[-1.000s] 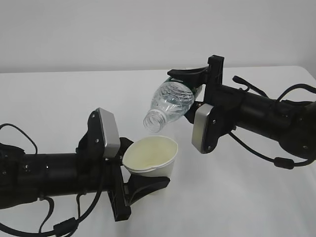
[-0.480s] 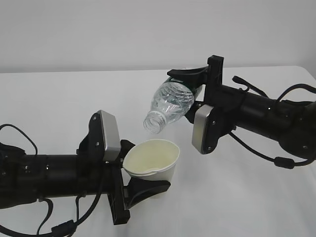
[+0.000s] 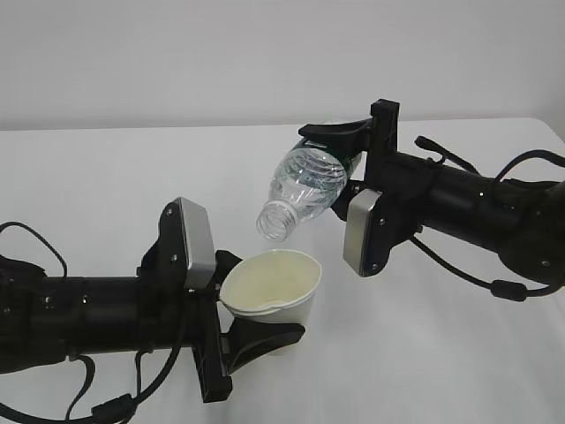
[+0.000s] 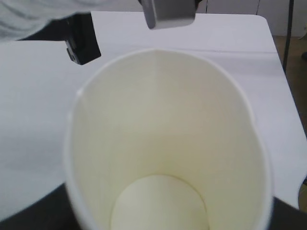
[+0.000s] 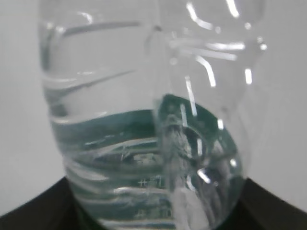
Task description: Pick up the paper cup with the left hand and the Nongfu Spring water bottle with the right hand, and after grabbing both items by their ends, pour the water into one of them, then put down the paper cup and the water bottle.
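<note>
My left gripper (image 3: 258, 307) is part open around the white paper cup (image 3: 275, 296), which stands upright with its mouth open. In the left wrist view the cup's cream inside (image 4: 163, 143) fills the frame and looks dry. My right gripper (image 3: 351, 168) is shut on the base end of the Nongfu Spring water bottle (image 3: 306, 187). The bottle is tilted, with its capless neck pointing down-left, above and just behind the cup's rim. The clear ribbed bottle and its green label (image 5: 144, 129) fill the right wrist view. No stream of water shows between neck and cup.
The white table (image 3: 106, 168) spreads all round both arms. The right arm's silver wrist plate (image 3: 362, 231) hangs close to the cup's right side. Black cables loop near the left arm (image 3: 53, 256) and the right arm (image 3: 494, 287).
The left arm has sunk a little with the cup, widening the gap under the bottle's neck. The bottle and the right arm have hardly moved.
</note>
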`<action>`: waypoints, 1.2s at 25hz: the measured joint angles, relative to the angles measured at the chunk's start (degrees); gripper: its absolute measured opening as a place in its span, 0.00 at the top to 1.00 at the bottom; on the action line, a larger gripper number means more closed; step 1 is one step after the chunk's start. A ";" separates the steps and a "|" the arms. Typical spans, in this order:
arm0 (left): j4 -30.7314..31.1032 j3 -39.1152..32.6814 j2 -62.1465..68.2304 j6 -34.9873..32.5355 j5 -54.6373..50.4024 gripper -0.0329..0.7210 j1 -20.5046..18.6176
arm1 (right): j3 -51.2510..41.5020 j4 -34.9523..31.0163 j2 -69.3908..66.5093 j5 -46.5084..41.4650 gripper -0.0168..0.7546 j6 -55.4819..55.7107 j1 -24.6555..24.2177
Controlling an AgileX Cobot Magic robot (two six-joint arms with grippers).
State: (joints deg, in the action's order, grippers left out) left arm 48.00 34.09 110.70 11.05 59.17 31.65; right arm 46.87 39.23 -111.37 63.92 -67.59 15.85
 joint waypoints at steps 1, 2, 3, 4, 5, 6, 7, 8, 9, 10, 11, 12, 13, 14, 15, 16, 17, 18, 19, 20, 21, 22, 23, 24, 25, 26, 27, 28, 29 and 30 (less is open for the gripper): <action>0.00 0.00 0.00 0.00 0.00 0.38 0.00 | 0.00 0.00 0.00 0.00 0.39 -0.27 0.00; 0.00 0.00 0.00 0.00 0.00 0.38 0.00 | 0.00 0.00 0.00 0.00 0.39 -0.41 0.00; 0.00 0.00 0.00 0.00 0.00 0.38 0.00 | 0.00 0.00 0.00 0.00 0.39 -0.66 0.00; 0.00 0.00 0.00 0.00 0.00 0.38 0.00 | 0.00 0.00 0.00 0.00 0.39 -0.79 0.00; 0.00 0.00 0.00 0.00 0.00 0.38 0.00 | 0.00 0.00 0.00 0.00 0.39 -0.79 0.00; 0.00 0.00 0.00 0.00 0.00 0.38 0.00 | 0.00 0.00 0.00 0.00 0.39 -0.89 0.00; 0.00 0.00 0.00 0.00 0.00 0.38 0.00 | 0.00 0.00 0.00 0.00 0.39 -0.91 0.00; -0.11 0.00 0.00 0.00 0.00 0.38 0.00 | 0.00 0.00 0.00 0.00 0.39 -1.02 0.00; -0.30 0.00 0.00 0.00 0.00 0.38 0.00 | 0.00 0.00 0.00 0.00 0.39 -1.25 0.00; -0.59 0.00 0.00 0.00 0.00 0.38 0.00 | 0.00 0.00 0.00 0.00 0.39 -1.52 0.00; -0.81 0.00 0.00 0.00 0.00 0.38 0.00 | 0.00 0.00 0.00 0.00 0.39 -1.92 0.00; -1.03 0.00 0.00 0.00 0.00 0.38 0.00 | 0.00 0.00 0.00 0.00 0.39 -2.09 0.00; -1.14 0.00 0.00 0.00 0.00 0.38 0.00 | 0.00 0.00 0.00 0.00 0.39 -2.22 0.00; -1.14 0.00 0.00 0.00 0.00 0.38 0.00 | 0.00 0.00 0.00 0.00 0.39 -2.32 0.00; -1.14 0.00 0.00 0.00 0.00 0.38 0.00 | 0.00 0.00 0.00 0.00 0.39 -2.32 0.00; -1.23 0.00 0.00 0.00 0.00 0.38 0.00 | 0.00 0.00 0.00 0.00 0.39 -2.32 0.00; -1.23 0.00 0.00 0.00 0.00 0.39 0.00 | 0.00 0.00 0.00 0.00 0.39 -2.46 0.00; -1.23 0.00 0.00 0.00 0.00 0.39 0.00 | 0.00 0.00 0.00 0.00 0.39 -2.45 0.00; -1.23 0.00 0.00 0.00 0.00 0.39 0.00 | 0.00 0.00 0.00 0.00 0.39 -2.45 0.00; -1.23 0.00 0.00 -0.09 0.00 0.39 0.00 | 0.00 0.00 0.00 0.00 0.39 -2.45 0.00; -1.23 0.00 0.00 -0.09 0.00 0.39 0.00 | 0.00 0.00 0.00 0.00 0.39 -2.45 0.00; -1.23 0.00 0.00 -0.09 0.00 0.39 0.00 | 0.00 0.00 0.00 0.00 0.39 -2.45 0.00; -1.23 0.00 0.00 -0.09 0.00 0.39 0.00 | 0.00 0.00 0.00 0.00 0.39 -2.45 0.00; -1.23 0.00 0.00 -0.09 0.00 0.39 0.00 | 0.00 0.00 0.00 0.00 0.39 -2.47 0.00; -1.23 0.00 0.00 -0.09 0.00 0.39 0.00 | 0.00 0.00 0.00 0.00 0.39 -2.47 0.00; -1.23 0.00 0.00 -0.09 0.00 0.39 0.00 | 0.00 0.00 0.00 0.00 0.39 -2.47 0.00; -1.23 0.00 0.00 -0.09 0.00 0.39 0.00 | 0.00 0.00 0.00 0.00 0.39 -2.47 0.00; -1.23 0.00 0.00 -0.09 0.00 0.39 0.00 | 0.00 0.00 0.00 0.00 0.39 -2.47 0.00; -1.23 0.00 0.00 -0.09 0.00 0.39 0.00 | 0.00 0.00 0.00 0.00 0.39 -2.47 0.00; -1.23 0.00 0.00 -0.09 0.00 0.39 0.00 | 0.00 0.00 0.00 0.00 0.39 -2.47 0.00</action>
State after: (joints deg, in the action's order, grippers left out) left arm 46.77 34.09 110.70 10.96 59.17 31.65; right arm 46.87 39.23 -111.37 63.92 -70.07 15.85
